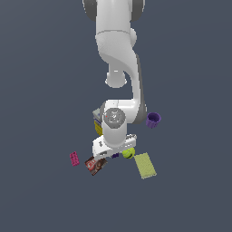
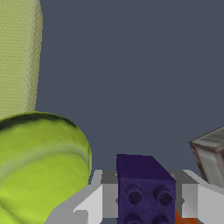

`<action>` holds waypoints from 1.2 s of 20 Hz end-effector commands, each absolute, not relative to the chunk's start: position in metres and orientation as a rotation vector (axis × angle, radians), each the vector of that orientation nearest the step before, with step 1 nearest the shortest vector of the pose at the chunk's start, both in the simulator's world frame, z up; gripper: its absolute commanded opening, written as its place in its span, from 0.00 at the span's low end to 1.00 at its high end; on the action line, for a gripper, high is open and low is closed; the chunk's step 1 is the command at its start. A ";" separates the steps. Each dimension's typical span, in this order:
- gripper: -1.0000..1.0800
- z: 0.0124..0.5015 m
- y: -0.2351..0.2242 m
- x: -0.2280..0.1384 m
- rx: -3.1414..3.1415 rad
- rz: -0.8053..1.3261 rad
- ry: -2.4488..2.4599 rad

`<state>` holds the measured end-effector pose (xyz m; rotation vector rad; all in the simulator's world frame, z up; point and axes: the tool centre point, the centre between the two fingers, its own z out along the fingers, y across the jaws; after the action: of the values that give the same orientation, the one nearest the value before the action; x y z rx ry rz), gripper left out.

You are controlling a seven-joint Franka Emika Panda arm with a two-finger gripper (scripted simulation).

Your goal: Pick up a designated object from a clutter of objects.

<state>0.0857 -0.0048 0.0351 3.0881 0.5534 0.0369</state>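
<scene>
The designated object (image 2: 146, 189), a tiny dark purple studded block, sits between my gripper's (image 2: 148, 202) two white fingers (image 2: 98, 203), which press in on both of its sides. In the exterior view the gripper (image 1: 112, 155) is down in the clutter of objects, and only a sliver of the purple block (image 1: 115, 155) shows under the hand. The yellow-green ball (image 2: 39, 170) lies right beside the block, close to one finger. A bit of orange (image 2: 186, 217) shows beneath the block.
The yellow-green sponge (image 1: 145, 165) lies past the ball (image 1: 128, 153). A brown packet (image 1: 95, 165) and a pink block (image 1: 74, 158) sit on the exterior view's left. The purple cup (image 1: 153, 119) stands apart on its right. The yellow-white carton (image 1: 97, 122) is behind the arm.
</scene>
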 end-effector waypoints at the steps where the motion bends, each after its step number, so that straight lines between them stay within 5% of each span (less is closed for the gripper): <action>1: 0.00 0.038 -0.003 0.084 3.088 0.038 0.554; 24: 0.00 0.167 0.077 0.006 3.088 0.024 0.554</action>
<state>0.0135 0.0696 0.1544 3.0880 0.5543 0.0242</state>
